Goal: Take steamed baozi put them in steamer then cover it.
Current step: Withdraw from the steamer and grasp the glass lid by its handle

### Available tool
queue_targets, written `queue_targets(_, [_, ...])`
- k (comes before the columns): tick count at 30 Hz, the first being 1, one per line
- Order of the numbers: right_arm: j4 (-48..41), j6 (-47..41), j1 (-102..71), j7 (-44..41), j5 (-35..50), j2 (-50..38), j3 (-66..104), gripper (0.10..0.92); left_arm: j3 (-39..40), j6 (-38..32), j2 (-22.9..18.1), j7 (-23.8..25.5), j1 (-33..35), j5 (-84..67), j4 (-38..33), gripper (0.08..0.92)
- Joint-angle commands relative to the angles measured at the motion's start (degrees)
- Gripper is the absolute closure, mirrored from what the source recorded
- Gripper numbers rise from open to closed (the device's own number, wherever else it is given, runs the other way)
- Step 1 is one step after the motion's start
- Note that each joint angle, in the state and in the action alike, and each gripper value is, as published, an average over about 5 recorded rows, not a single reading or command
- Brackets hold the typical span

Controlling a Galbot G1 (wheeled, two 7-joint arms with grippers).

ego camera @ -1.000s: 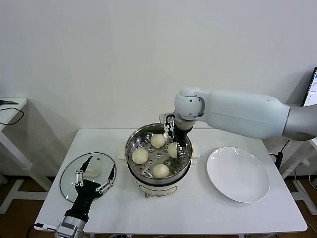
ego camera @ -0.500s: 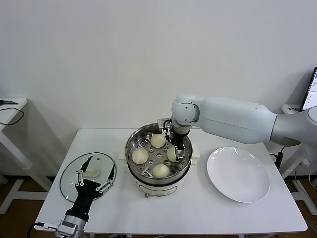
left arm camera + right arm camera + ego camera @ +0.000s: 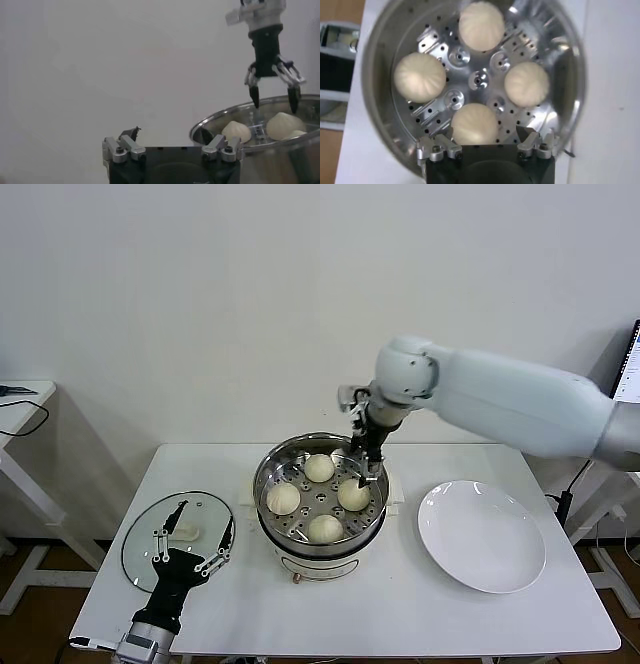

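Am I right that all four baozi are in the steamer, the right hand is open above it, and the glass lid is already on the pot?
Not quite: the glass lid lies on the table beside the steamer, under the open left hand, as the head view shows. Four baozi sit inside; the right hand is open above.

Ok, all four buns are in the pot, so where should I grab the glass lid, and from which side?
Take the cover by the cream-white handle at its centre, coming straight down from above. The lid lies flat on the table, so its thin rim gives little purchase, while the raised block handle suits a pinch across it. The left claw, open, already hangs over it; the right claw is open above the steamer.
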Motion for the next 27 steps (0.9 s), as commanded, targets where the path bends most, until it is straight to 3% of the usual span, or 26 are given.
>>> queue_targets(1, [5.7, 6.4, -7.6, 4.8, 5.8, -17.4, 17.1, 0.203, -0.2, 0.6, -0.5, -0.2, 0.0, -0.5, -0.1, 0.177])
queue_targets(12, [12.9, 30.8, -50.0, 40.1, 20.8, -28.3, 53.9, 0.203, -1.2, 2.4, -1.8, -2.0, -1.9, -2.6, 1.4, 0.177])
queue_targets(20, [15.2, 41.6, -80.6, 52.8, 19.6, -21.1, 80.0, 0.203, -0.9, 0.8, -2.8, -1.8, -3.7, -2.5, 3.9, 0.177])
queue_targets(27, [23.2, 44.6, -98.7, 59.1, 13.7, -9.0, 93.2, 0.203, -1.2, -2.4, -3.6, -2.0, -5.5, -2.4, 6.9, 0.177])
